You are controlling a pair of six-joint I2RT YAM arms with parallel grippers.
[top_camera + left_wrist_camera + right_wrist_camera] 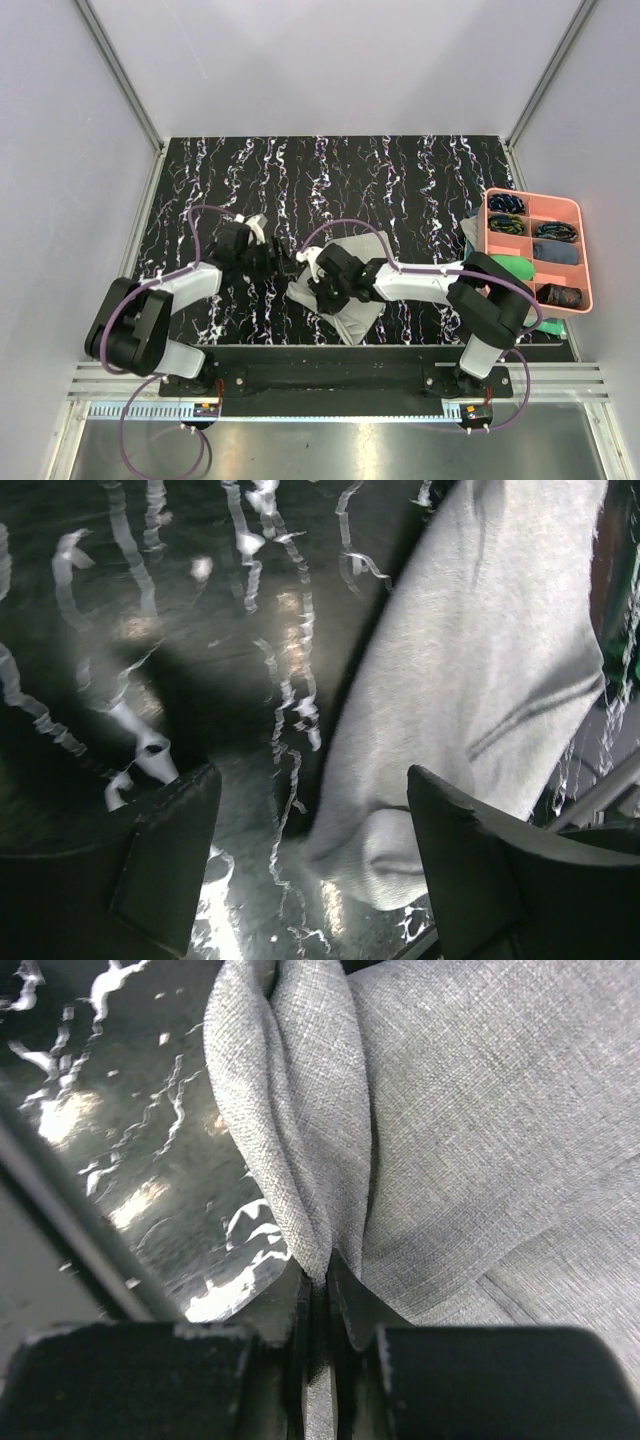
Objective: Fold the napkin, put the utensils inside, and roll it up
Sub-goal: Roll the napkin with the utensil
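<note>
The light grey napkin (358,305) lies crumpled on the black marbled table between the two arms. My right gripper (312,282) is at its left edge. In the right wrist view that gripper (325,1278) is shut on a pinched ridge of the napkin (480,1130), and the cloth rises in a fold from the jaws. My left gripper (277,262) is just left of the cloth. In the left wrist view it (315,830) stands open, and a rounded corner of the napkin (400,850) lies between its fingers (165,850) without being gripped. The utensils are out of view.
A pink compartment tray (585,255) stands at the right edge of the table, holding dark bundled items. Green folded cloths (515,268) lie beside and under it. The table's front rail (320,355) runs just below the napkin.
</note>
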